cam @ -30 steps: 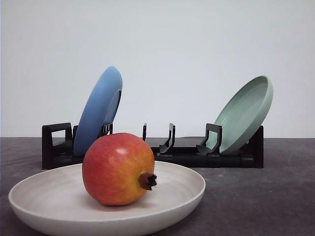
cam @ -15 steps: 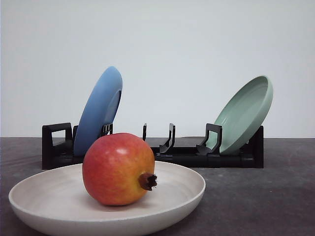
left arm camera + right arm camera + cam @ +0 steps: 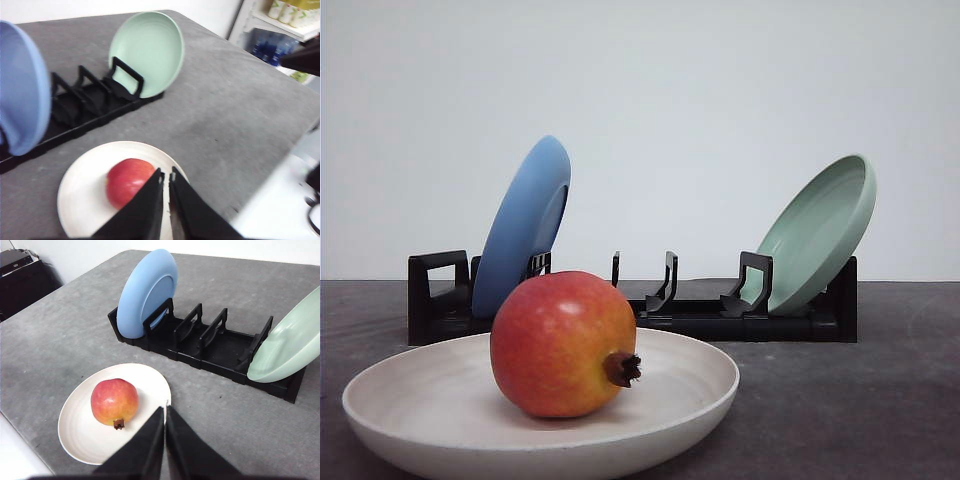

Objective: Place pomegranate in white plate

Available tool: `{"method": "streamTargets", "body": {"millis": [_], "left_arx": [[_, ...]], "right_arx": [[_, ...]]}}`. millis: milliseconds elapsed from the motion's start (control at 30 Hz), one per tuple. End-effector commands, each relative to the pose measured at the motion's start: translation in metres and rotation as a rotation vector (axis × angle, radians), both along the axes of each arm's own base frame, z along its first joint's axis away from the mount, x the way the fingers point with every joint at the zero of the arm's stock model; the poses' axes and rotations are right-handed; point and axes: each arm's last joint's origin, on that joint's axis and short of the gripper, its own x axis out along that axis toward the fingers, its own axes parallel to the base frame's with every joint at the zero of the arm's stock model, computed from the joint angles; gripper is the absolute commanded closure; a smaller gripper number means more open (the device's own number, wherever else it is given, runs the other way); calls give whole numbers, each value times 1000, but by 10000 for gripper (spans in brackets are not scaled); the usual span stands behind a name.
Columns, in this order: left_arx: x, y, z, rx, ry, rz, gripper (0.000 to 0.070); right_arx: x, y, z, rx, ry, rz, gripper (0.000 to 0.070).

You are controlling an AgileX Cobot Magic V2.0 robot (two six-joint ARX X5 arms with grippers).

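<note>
**Pomegranate lies in the white plate, both end effectors closed and apart from it**

The pomegranate (image 3: 563, 343) rests inside the white plate (image 3: 690, 375), a little toward the right of its middle in the front view, with its dark crown stub turned to the side. The raised rim of the plate goes all around the fruit, so in my judgement it cannot roll out, and the task looks finished.

The left end effector (image 3: 166, 181) has its fingers pressed together with nothing between them; it hangs above the near side of the plate, not touching the fruit. The right end effector (image 3: 165, 416) is also closed and holds nothing, above the surface (image 3: 75, 325) just beside the plate rim.

Behind the plate stands a black rack (image 3: 700, 315). The blue plate (image 3: 523, 225) leans in its left slot and the pale green plate (image 3: 818, 230) leans at its right end; the middle slots are free. Between rack and white plate there is a strip of bare surface. The edge of the surface is near the plate on the robot's side, so any retreat is safer upward than sideways.
</note>
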Motion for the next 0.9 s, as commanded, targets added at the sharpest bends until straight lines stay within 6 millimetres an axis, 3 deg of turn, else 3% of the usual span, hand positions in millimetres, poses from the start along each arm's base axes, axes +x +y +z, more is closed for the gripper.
{"method": "streamTargets", "body": {"millis": [0, 167, 367, 633, 867], "left_arx": [[2, 1, 0, 8, -13, 11, 700], [24, 9, -10, 84, -99, 234, 700], [50, 29, -47, 70, -257, 401, 700], [56, 62, -106, 156, -311, 567, 700], [60, 74, -141, 198, -248, 686, 700]], "right_arx": [[0, 0, 3, 11, -9, 7, 700], [0, 0, 3, 11, -9, 6, 700], [0, 0, 3, 11, -9, 6, 700], [0, 0, 3, 11, -9, 6, 700], [0, 0, 3, 11, -9, 7, 700]]}}
